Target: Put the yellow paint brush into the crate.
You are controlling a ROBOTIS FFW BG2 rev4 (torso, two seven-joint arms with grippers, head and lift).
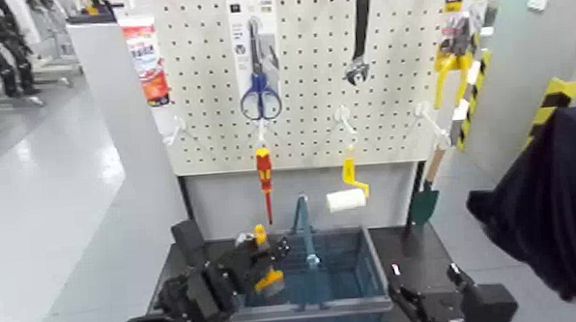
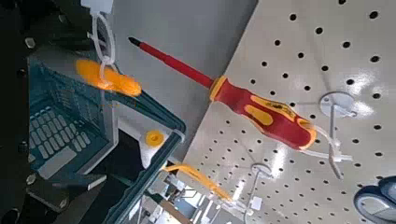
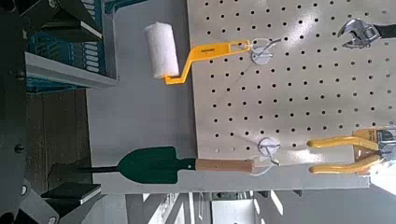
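The crate [image 1: 314, 308], a blue-grey slotted basket with a blue hoop handle, stands low in the middle of the head view. The yellow paint brush [image 1: 268, 277] stands nearly upright at my left gripper [image 1: 263, 258], right over the crate's left rim. In the left wrist view the brush [image 2: 108, 77] shows as an orange-yellow bar just above the crate's rim [image 2: 140, 110]. It is not gripped: my left gripper is wide open and still opening. My right gripper [image 1: 427, 297] rests open and empty by the crate's right front corner.
Behind the crate a pegboard carries blue scissors [image 1: 260, 95], a wrench [image 1: 359, 34], a red-and-yellow screwdriver [image 1: 265, 174], a yellow-handled white roller [image 1: 346, 200], a green trowel [image 1: 424, 204] and yellow pliers [image 1: 448, 64]. A dark-clothed shape [image 1: 557, 212] fills the right edge.
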